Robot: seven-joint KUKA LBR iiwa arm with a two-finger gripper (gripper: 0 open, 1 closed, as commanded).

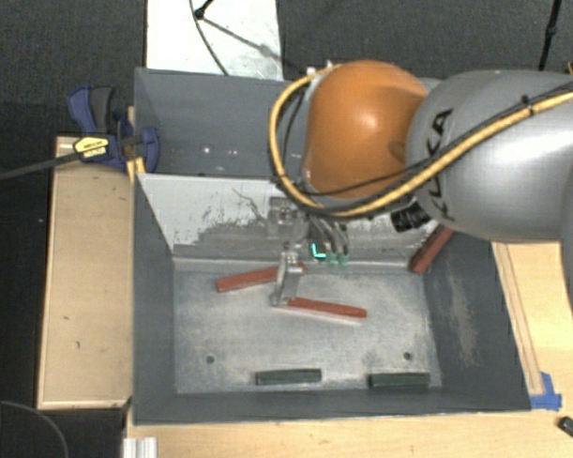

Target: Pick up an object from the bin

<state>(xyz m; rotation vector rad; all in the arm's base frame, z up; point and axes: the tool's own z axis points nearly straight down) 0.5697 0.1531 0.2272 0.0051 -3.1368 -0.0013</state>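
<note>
grey scuffed metal forms the floor of the bin (217,338), with sloping walls rising on every side. nearest the camera, along the front edge of the floor, lie two short dark bars end to end but well apart: the left dark bar (288,376) and the right dark bar (399,378), both flat.

further in, near the middle of the floor, lie two thin reddish-brown sticks. the right stick (327,310) lies nearly level, tilted a little. the left stick (246,282) lies slightly beyond it, its right end raised a touch toward the back wall. the gripper (282,298) comes straight down between them, its tip at the floor just beside the left end of the right stick and close to the right end of the left stick. whether it is open or closed cannot be told, nor whether it has hold of either stick.

beyond, a third reddish-brown stick (429,250) leans against the right wall, partly hidden under the arm (514,156). above the gripper sits the arm's rounded orange cover (361,123), ringed by a yellow and black cable (281,129), in front of the scratched back wall.
</note>
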